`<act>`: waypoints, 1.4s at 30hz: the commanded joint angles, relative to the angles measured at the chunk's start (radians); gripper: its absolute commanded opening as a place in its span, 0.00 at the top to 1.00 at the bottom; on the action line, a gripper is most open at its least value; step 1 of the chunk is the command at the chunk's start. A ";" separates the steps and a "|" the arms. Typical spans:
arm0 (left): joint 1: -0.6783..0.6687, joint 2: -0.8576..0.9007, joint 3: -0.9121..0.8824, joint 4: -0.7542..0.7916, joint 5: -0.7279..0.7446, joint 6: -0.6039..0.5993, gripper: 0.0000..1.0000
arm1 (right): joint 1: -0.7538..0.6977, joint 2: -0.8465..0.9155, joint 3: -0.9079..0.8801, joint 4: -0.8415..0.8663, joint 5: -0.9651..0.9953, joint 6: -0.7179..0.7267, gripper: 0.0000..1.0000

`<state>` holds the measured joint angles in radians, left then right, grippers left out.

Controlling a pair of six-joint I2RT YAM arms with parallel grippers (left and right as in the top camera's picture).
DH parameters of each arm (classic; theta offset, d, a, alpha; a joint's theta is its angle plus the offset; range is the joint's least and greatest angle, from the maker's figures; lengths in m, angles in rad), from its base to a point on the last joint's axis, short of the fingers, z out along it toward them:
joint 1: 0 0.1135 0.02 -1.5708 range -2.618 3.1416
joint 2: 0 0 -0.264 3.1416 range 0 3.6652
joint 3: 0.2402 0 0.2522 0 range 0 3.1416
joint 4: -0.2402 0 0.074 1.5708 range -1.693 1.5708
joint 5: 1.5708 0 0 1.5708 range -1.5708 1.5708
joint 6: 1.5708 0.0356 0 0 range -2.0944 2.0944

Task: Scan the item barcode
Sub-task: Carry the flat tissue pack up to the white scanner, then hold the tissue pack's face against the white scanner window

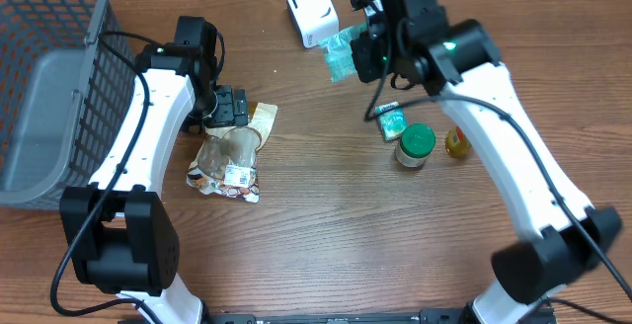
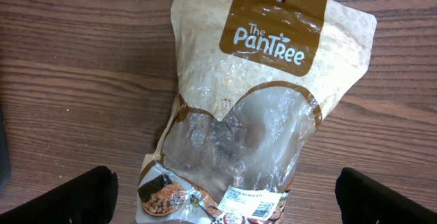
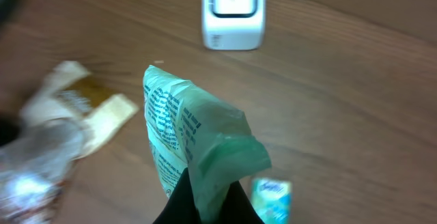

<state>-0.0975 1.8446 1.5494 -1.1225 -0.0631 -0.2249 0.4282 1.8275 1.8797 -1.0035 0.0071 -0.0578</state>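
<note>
1. Right gripper (image 1: 367,57): clenched on the lower end of a green packet (image 3: 198,135). The packet is held clear of the table (image 1: 326,215), at the far centre, just to the right of the white scanner (image 1: 311,13). Its printed face is crumpled, and no barcode can be made out in the right wrist view.

2. Left gripper (image 1: 229,107): released, jaws fully apart, holding nothing. It hangs over the far end of a Pantree pouch (image 2: 273,101), with one of its fingers (image 2: 82,197) on either side of the pouch.

3. Pouch: lies flat on the table, left of centre. Clear window; the contents cannot be identified. A white label sits at its near end.

4. Wire basket (image 1: 69,28): far left edge of the table, well apart from both grippers. A grey inner surface shows.

5. Green-lidded jar (image 1: 415,146): upright, right of centre; contents not discernible. A small green box (image 1: 392,121) lies just beside it on the far side, and a yellow item (image 1: 456,144) stands to its right
</note>
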 commanded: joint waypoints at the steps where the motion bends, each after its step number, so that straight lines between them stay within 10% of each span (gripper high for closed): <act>1: 0.001 0.013 -0.003 0.001 0.004 0.019 0.00 | 0.010 0.062 0.024 0.045 0.127 -0.090 0.96; 14: 0.001 0.013 -0.003 0.002 0.004 0.019 0.00 | 0.119 0.297 0.024 0.424 0.513 -0.581 0.96; 42: 0.001 0.013 -0.003 0.001 0.004 0.019 0.00 | 0.087 0.499 0.024 1.058 0.594 -0.789 0.96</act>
<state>-0.0975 1.8446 1.5494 -1.1221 -0.0631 -0.2249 0.5327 2.3169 1.8793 0.0200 0.5884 -0.8455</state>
